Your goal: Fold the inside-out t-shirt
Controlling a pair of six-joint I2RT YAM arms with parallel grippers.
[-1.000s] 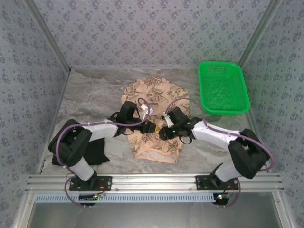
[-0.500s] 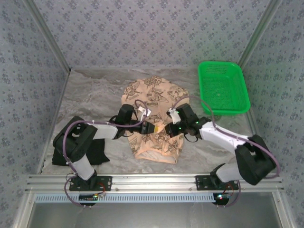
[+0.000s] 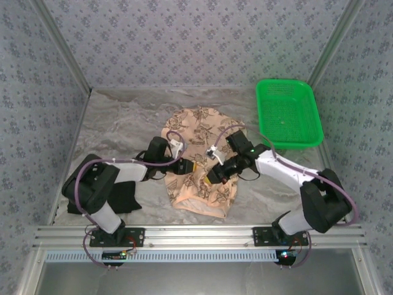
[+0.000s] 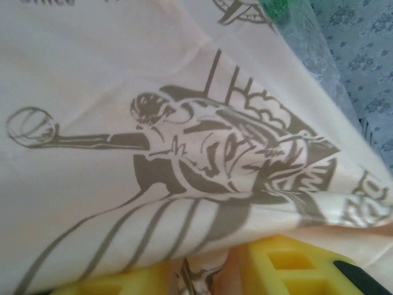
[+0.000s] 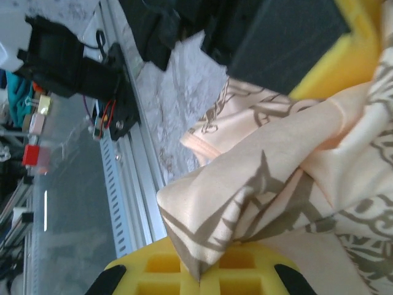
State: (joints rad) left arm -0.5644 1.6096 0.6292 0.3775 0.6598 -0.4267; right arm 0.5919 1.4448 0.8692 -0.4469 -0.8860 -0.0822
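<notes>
The inside-out t-shirt [image 3: 199, 125] lies crumpled at the middle of the table [image 3: 116, 132], between the two arms. It is peach-tan fabric printed with dark basketball-player drawings, with a paler band along the near hem. It is not flat; folds are bunched where the claws meet it. The left gripper [image 3: 191, 166] is partly open, and its yellow fingers [image 4: 288, 264] are parted at a gathered fold. The right gripper [image 3: 214, 176] is just beside it, and its yellow fingers [image 5: 147, 267] are drawn together on a pointed tuck of cloth. The table surface is grey and marbled. A green basket [image 3: 288, 114] stands at the far right, well apart from the shirt. A black garment [image 3: 126, 195] lies by the left arm's base. Blue-grey patterned walls [image 3: 184, 43] enclose three sides. An aluminium rail [image 3: 196, 235] runs along the near edge.
</notes>
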